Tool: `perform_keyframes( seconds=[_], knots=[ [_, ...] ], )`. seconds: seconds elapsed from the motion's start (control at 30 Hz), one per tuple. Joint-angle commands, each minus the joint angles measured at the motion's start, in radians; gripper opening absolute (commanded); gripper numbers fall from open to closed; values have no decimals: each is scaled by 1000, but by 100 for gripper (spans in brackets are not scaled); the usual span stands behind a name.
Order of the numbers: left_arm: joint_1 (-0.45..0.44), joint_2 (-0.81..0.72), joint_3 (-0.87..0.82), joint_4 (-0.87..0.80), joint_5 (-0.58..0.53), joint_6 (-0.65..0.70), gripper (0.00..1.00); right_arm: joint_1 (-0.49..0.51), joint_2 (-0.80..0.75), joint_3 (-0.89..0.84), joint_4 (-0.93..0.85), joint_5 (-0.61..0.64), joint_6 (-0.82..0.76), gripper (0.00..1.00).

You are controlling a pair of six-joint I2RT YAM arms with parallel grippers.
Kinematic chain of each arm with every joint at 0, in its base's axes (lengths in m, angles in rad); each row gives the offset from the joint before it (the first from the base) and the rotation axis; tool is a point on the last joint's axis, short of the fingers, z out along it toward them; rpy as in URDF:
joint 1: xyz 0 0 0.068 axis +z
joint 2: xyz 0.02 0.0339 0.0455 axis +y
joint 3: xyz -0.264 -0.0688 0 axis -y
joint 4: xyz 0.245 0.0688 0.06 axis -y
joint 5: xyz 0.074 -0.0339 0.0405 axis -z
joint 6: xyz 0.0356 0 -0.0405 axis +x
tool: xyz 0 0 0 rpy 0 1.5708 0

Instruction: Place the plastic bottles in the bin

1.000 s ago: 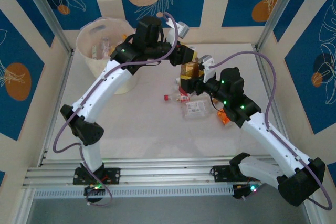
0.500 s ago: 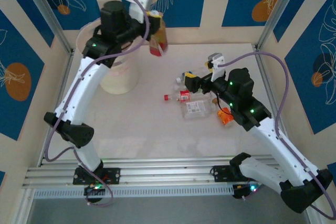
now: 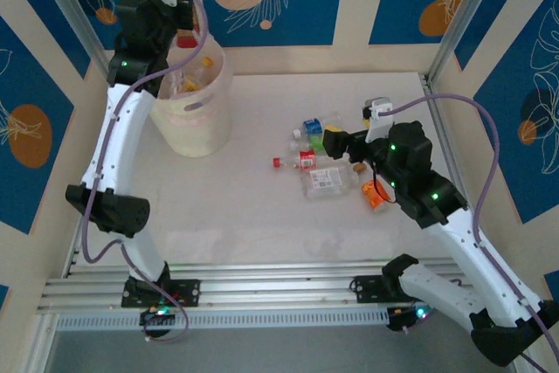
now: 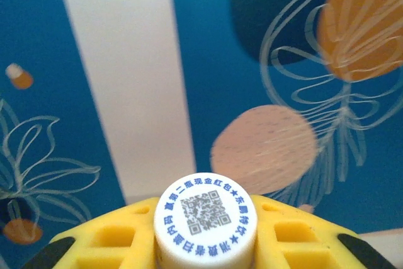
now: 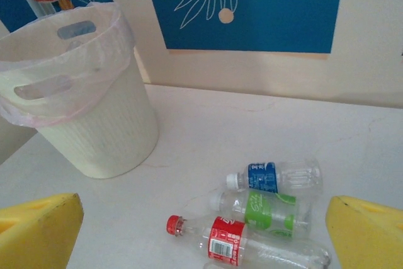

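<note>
Top external view: left pincer, pinching a red-labelled bottle near its cap, has swung from the pile to over the bin beneath it; release remains. Right pincer has spread wide, with the remaining bottles just ahead of it on the surface.

Upper left of the frame, my left gripper holds a red-labelled bottle above the bin. Right of centre, my right gripper hovers, jaws spread, beside loose bottles on the table.
</note>
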Motion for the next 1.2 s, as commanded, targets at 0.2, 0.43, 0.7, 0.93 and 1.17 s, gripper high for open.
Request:
perform_keyframes(
  seconds=[0.2,0.43,0.7,0.93,1.17],
  knots=[
    [78,100,-7,-3,-15,-128,0,7,-50,-11,-93,84,33,99],
    [98,176,-13,-54,9,-214,0,7,-72,-26,-109,93,44,99],
    [137,240,-16,-127,93,-347,0,7,-73,-28,-148,121,70,99],
    [150,270,-28,-179,103,-374,1,7,-58,-31,-285,217,158,99],
    [157,301,-53,-197,99,-377,6,-1,-40,-28,-438,325,253,99]
  ],
)
